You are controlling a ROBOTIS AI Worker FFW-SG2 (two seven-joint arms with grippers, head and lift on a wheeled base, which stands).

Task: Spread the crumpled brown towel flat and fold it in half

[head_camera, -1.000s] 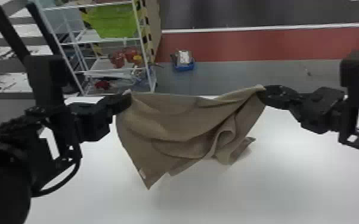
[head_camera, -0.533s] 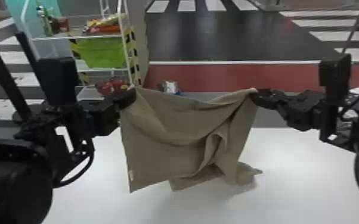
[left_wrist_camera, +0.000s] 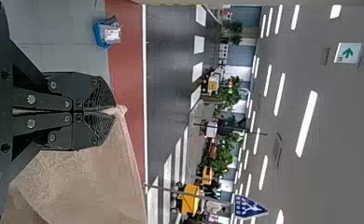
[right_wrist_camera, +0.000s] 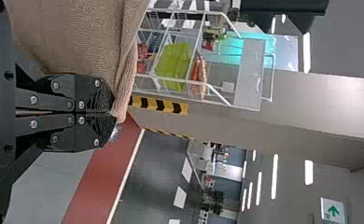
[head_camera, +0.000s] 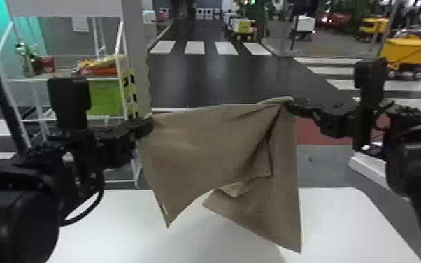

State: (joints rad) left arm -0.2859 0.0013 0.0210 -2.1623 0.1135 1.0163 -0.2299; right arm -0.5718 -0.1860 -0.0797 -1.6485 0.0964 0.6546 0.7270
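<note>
Currently, one brown towel (head_camera: 199, 150) is held up by two grippers, one upper corner each, hung above the far part of the table (head_camera: 115, 224). Left gripper (head_camera: 150, 124): fingers pressed together, cloth pinched at the tips. Right gripper (head_camera: 289, 101): same state, a bit of cloth poked out past the tips. Pinched cloth is mostly hidden by the fingers. Towel is creased and doubled over toward the right gripper; layers can't be counted. Contact of its lower corners with the table can't be confirmed. Table's far left corner is blocked by the left arm, near edge is cut off; far right corner is visible. Containers: one green bin (head_camera: 105, 98) is set on a white rack (head_camera: 17, 79), contents hidden; one blue basket (left_wrist_camera: 98, 35) is seen on the floor, some packaging (left_wrist_camera: 112, 33) held in it, type unclear.
</note>
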